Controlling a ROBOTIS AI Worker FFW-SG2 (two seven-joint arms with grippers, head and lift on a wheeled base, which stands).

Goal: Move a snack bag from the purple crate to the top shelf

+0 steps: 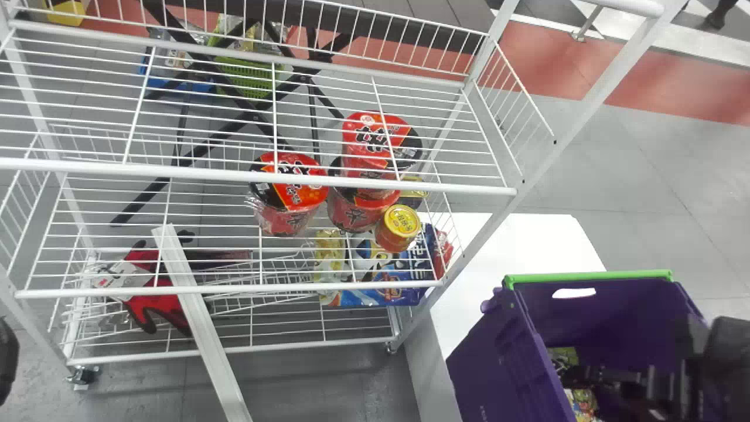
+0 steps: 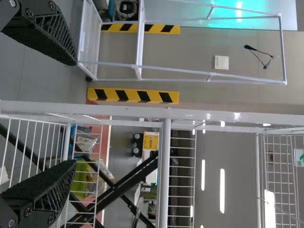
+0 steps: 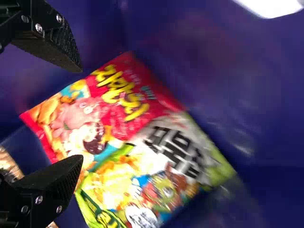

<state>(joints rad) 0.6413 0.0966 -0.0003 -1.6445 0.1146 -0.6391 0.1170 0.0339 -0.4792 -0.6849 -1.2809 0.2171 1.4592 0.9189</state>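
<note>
**Snack bags in the crate, grip yet to be made**

Head view: the purple crate stands on a white table beside the wire rack, with printed bags low inside it and the right arm in over them. The top shelf, where one bag should end up, is the rack's uppermost visible tier. Beneath it, the middle tier bears red noodle cups and a yellow-lidded jar. As I judge it, the job is at the picking stage: the grasp, the lift out and the placing are all left to do.

Left wrist view: the left gripper is spread wide with nothing held, waiting near the rack's white frame.

Right wrist view: the right gripper is inside the crate, its two fingers well apart and gripping nothing. A red snack bag and a green-and-white bag lie side by side before it, seemingly against each other; part of another bag shows near the lower finger. I cannot tell which is meant, or whether either finger touches one.
</note>
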